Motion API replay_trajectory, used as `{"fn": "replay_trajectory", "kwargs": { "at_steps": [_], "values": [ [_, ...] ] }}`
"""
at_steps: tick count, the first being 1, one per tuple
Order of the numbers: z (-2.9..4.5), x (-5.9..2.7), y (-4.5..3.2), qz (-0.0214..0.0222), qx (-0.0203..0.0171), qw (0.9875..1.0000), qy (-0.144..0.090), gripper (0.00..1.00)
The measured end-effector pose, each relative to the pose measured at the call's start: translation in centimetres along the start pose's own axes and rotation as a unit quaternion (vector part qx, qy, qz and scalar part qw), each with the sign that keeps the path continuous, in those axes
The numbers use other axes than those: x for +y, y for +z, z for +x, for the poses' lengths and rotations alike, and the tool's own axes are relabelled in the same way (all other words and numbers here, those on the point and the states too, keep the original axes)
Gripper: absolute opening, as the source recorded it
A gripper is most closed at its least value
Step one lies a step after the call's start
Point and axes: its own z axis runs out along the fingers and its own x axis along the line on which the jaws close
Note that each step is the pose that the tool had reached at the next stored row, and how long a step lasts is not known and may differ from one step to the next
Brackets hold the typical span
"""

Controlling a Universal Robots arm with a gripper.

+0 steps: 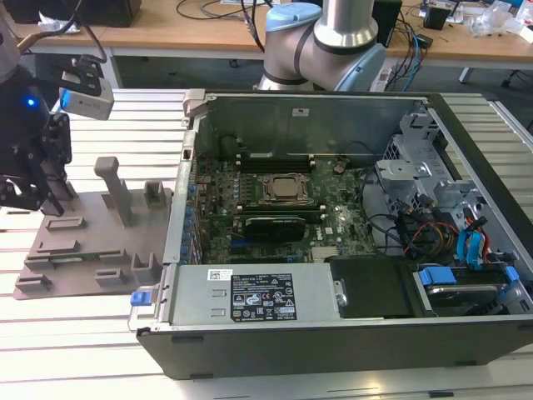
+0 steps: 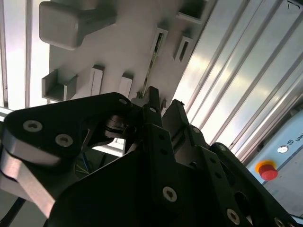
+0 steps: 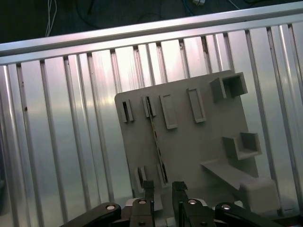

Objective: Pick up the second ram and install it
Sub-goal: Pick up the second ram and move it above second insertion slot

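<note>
The second ram is a thin dark-green stick standing on edge in slots of the grey holder tray. It also appears as a thin edge in the second wrist view. My gripper hangs well above the tray, its two black fingers straddling the line of the stick near one end, with a gap between them and nothing clamped. In the exterior view the gripper is at the far left, over the tray.
An open computer case lies to the exterior view's right of the tray, with the motherboard and processor socket exposed. Upright posts rise from the tray beside the gripper. Ribbed metal table slats surround the tray.
</note>
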Motion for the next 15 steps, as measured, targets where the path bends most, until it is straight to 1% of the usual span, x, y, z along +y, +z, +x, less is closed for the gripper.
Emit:
{"fn": "replay_trajectory", "kwargs": {
  "at_steps": [5,7,9,12,14,15],
  "values": [
    [0.04,-0.05,1.01,0.0,0.0,1.0,0.0,0.3],
    [0.09,-0.08,1.55,0.0,0.0,1.0,0.0,0.3],
    [0.14,-0.07,1.86,0.0,0.0,1.0,0.0,0.3],
    [0.29,0.13,3.01,-0.0001,0.0002,1.0,-0.003,0.3],
    [0.44,0.93,3.87,-0.0002,0.0003,1.0,-0.01,0.3],
    [0.49,1.08,4.46,-0.0007,0.0012,0.9997,-0.026,0.3]
  ]
}}
